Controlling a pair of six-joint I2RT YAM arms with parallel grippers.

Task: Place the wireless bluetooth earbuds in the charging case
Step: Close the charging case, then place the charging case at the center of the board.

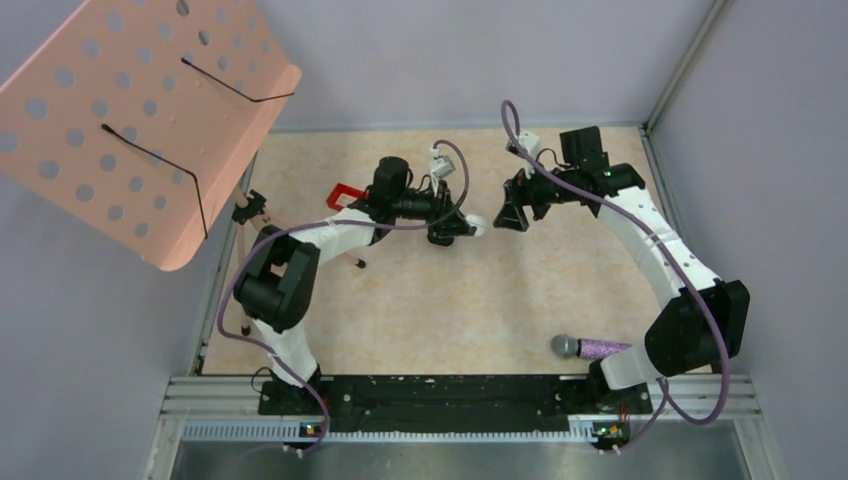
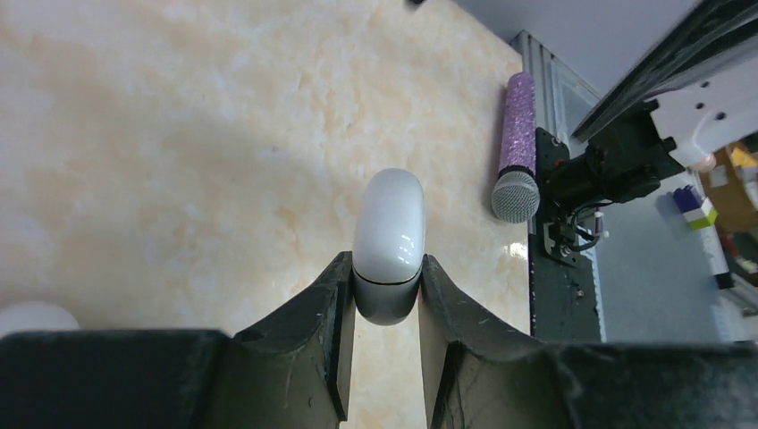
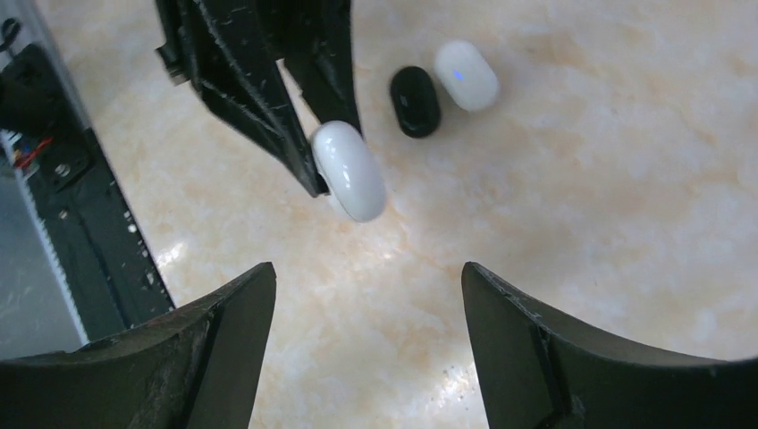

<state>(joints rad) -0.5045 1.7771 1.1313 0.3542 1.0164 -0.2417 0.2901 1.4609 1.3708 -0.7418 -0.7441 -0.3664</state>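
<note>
My left gripper [image 2: 386, 268] is shut on a glossy white pebble-shaped charging case [image 2: 390, 234] with its lid closed, held above the table. In the top view the case [image 1: 479, 225] sits between the two grippers at mid-table. My right gripper [image 3: 368, 277] is open and empty, facing the held case [image 3: 349, 170] from a short distance. A black case [image 3: 415, 100] and a white case with a blue light [image 3: 466, 74] lie side by side on the table beyond it. No tiny earbuds show in any view.
A purple glitter microphone [image 1: 590, 348] lies near the right arm's base. A pink perforated music stand [image 1: 140, 110] overhangs the far left corner. A red object [image 1: 343, 194] lies behind the left arm. A blurred white object [image 2: 31, 317] sits at the left wrist view's edge.
</note>
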